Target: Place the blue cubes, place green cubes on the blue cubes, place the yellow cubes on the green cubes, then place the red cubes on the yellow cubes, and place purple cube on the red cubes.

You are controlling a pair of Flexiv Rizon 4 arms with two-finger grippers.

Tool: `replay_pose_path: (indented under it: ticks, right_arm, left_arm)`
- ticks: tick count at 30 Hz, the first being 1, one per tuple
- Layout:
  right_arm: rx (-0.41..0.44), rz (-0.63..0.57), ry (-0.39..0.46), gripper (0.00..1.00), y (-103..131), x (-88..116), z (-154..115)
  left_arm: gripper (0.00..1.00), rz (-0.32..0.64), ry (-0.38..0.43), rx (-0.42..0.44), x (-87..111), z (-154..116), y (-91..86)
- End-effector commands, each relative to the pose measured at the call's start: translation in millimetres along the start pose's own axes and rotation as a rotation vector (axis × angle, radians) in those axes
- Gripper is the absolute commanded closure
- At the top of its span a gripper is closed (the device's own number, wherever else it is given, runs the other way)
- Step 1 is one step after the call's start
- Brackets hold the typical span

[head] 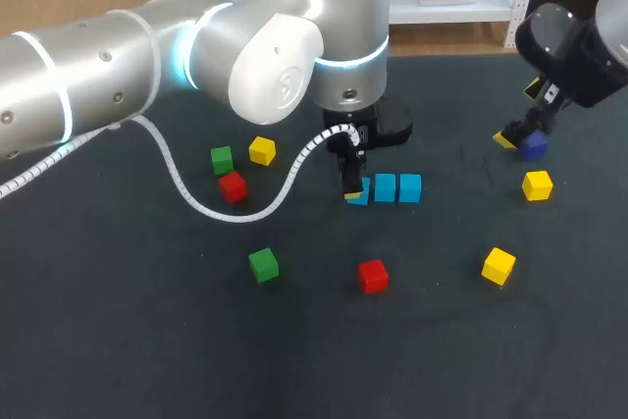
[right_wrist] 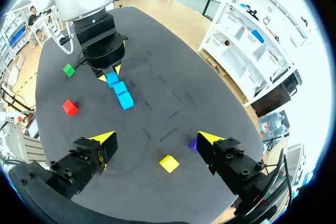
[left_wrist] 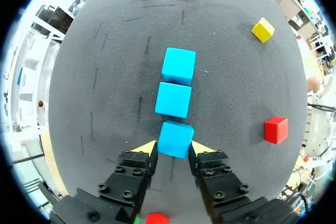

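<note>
Row of three cubes [head: 384, 187], left end effector [left_wrist: 174, 148] astride leftmost cube [left_wrist: 176, 139], loose cubes [head: 263, 264] scattered around.

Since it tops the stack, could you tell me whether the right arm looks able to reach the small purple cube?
Probably yes. The small purple cube sits alone on the dark table, well below the open right gripper; the nearest yellow cube stands apart, so nothing blocks it.
</note>
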State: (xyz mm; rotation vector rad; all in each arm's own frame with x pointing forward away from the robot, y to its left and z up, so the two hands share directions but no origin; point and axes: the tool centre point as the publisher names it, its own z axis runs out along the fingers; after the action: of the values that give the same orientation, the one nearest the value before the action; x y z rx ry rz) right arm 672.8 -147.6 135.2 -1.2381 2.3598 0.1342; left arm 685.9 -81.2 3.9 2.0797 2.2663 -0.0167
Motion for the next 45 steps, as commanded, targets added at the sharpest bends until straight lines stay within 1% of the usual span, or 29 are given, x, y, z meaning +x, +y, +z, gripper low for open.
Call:
replay_pose_path:
  ticks: [1,2,3,4,5,6,7,9,10,11,14,15,17,22,34,36,42,45]
  right_arm:
    - [0.003,0.001,-0.001,0.00,0.4,0.3,0.3]
    - [0.003,0.001,-0.001,0.00,0.4,0.3,0.3]
    - [0.003,0.001,-0.001,0.00,0.4,0.3,0.3]
    - [0.003,0.001,-0.001,0.00,0.4,0.3,0.3]
    - [0.003,0.001,-0.001,0.00,0.4,0.3,0.3]
    - [0.003,0.001,-0.001,0.00,0.4,0.3,0.3]
    - [0.003,0.001,-0.001,0.00,0.4,0.3,0.3]
    - [0.003,0.001,-0.001,0.00,0.4,0.3,0.3]
    - [0.003,0.001,-0.001,0.00,0.4,0.3,0.3]
    - [0.003,0.001,-0.001,0.00,0.4,0.3,0.3]
    - [0.003,0.001,-0.001,0.00,0.4,0.3,0.3]
    - [0.003,0.001,-0.001,0.00,0.4,0.3,0.3]
    - [0.003,0.001,-0.001,0.00,0.4,0.3,0.3]
    - [0.003,0.001,-0.001,0.00,0.4,0.3,0.3]
    - [0.003,0.001,-0.001,0.00,0.4,0.3,0.3]
    - [0.003,0.001,-0.001,0.00,0.4,0.3,0.3]
    - [0.003,0.001,-0.001,0.00,0.4,0.3,0.3]
    - [0.003,0.001,-0.001,0.00,0.4,0.3,0.3]
  left_arm:
    - [0.85,-0.003,0.000,-0.004,1.9,-0.3,-0.7]
    - [0.66,-0.004,0.001,-0.005,2.2,-0.1,-0.6]
    - [0.57,-0.005,0.002,-0.006,2.5,0.0,-0.6]
    - [0.53,-0.006,0.003,-0.005,2.7,0.1,-0.6]
    - [0.59,-0.006,0.003,-0.004,2.8,0.2,-0.6]
    - [0.68,-0.006,0.003,-0.004,3.0,0.3,-0.6]
    - [0.66,-0.007,0.003,-0.004,3.1,0.3,-0.6]
    - [0.55,-0.005,0.002,-0.004,3.2,0.3,-1.0]
    - [0.56,-0.004,0.001,-0.001,3.2,0.2,-1.4]
    - [0.64,-0.006,-0.001,0.002,3.0,0.3,-1.6]
    - [0.66,-0.008,-0.001,0.002,2.1,0.9,-1.5]
    - [0.69,-0.010,-0.002,0.003,1.7,1.0,-1.4]
    - [1.00,-0.010,-0.004,0.003,1.0,0.8,-1.3]
    - [1.00,-0.011,-0.006,-0.001,0.2,1.4,0.7]
    - [0.82,-0.006,-0.008,-0.016,-1.0,2.4,4.1]
    - [0.82,-0.005,-0.008,-0.016,-1.6,2.3,4.1]
    - [0.79,-0.001,-0.011,-0.015,-2.8,1.3,3.2]
    - [0.82,0.000,-0.011,-0.014,-3.2,1.0,3.2]
